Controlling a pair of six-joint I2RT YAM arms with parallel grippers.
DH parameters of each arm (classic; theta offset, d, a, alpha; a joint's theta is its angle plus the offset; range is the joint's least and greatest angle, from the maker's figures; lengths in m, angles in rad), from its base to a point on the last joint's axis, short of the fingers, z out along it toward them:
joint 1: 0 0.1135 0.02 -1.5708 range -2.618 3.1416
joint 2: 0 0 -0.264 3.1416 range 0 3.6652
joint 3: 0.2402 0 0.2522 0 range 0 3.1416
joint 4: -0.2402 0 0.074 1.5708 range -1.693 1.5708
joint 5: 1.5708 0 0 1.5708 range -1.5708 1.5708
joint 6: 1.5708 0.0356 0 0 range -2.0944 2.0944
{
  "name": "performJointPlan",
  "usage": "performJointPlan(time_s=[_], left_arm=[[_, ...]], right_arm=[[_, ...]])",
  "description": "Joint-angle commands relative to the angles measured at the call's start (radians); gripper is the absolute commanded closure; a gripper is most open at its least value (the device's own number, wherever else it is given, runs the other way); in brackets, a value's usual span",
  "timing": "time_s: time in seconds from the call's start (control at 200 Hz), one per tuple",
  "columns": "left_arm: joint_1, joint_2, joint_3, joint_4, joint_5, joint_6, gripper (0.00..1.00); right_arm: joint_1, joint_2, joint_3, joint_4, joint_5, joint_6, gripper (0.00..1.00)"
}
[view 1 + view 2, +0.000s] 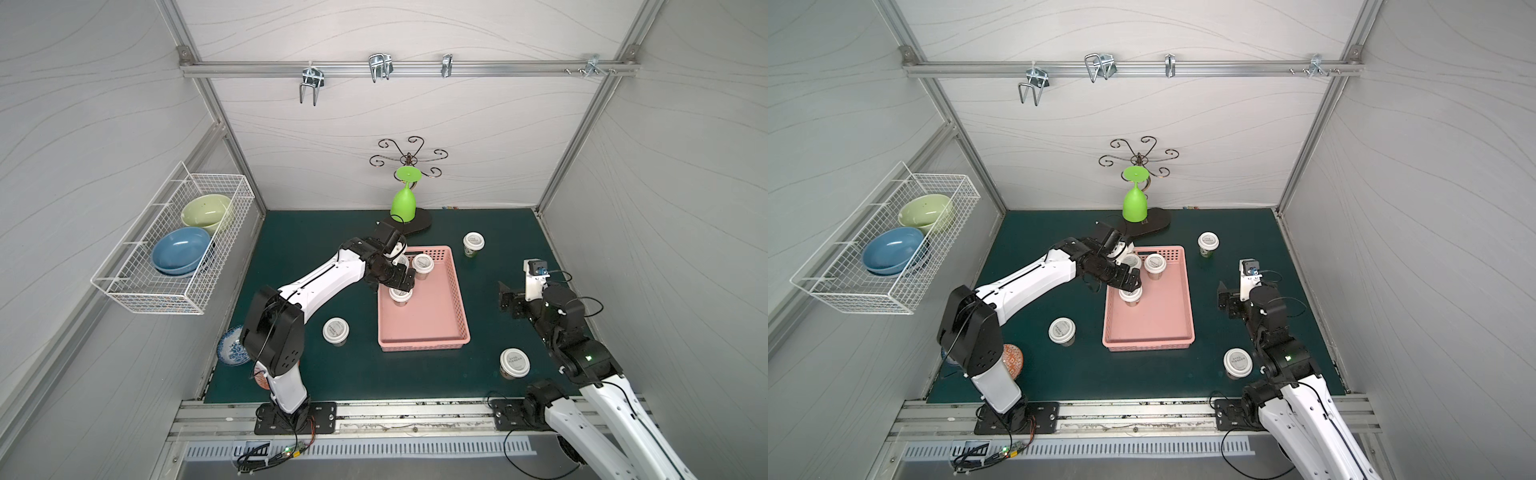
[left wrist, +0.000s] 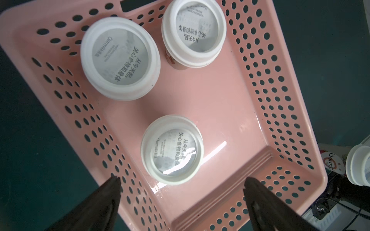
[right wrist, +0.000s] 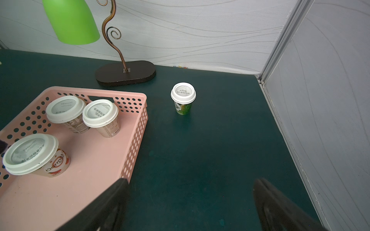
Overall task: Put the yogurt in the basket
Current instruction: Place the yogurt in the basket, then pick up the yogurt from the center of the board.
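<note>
Dark green mat [image 3: 210, 150] beneath right gripper [image 3: 191, 182], jaws spread; pink basket [image 2: 230, 96] beneath left gripper [image 2: 182, 180], jaws spread, empty; pale wavy-patterned walls [image 3: 220, 30] beyond.

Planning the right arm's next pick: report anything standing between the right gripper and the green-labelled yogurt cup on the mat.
Nothing visible does. In the right wrist view only bare mat lies between the open right gripper and the green-labelled yogurt cup; the pink basket stands apart from it.
</note>
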Motion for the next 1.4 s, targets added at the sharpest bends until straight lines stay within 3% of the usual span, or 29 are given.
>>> performJointPlan(time_s=[0.0, 0.305, 0.725, 1.156, 1.396], left_arm=[[0.003, -0.042, -0.023, 0.035, -0.032, 0.034, 0.01], [0.063, -0.161, -0.104, 0.080, -0.046, 0.054, 0.01], [0.205, -0.394, -0.348, 0.202, -0.017, 0.132, 0.01], [0.370, -0.541, -0.500, 0.270, 0.048, 0.207, 0.01], [0.443, -0.593, -0.550, 0.307, 0.077, 0.203, 0.01]], right_arm=[[0.006, 0.010, -0.008, 0.017, 0.013, -0.004, 0.01], [0.004, 0.036, 0.004, 0.003, 0.001, 0.002, 0.01], [0.003, 0.104, 0.059, -0.038, -0.015, 0.020, 0.01], [-0.020, 0.435, 0.338, -0.151, -0.094, 0.143, 0.01], [-0.121, 0.655, 0.512, -0.216, -0.287, 0.320, 0.01]])
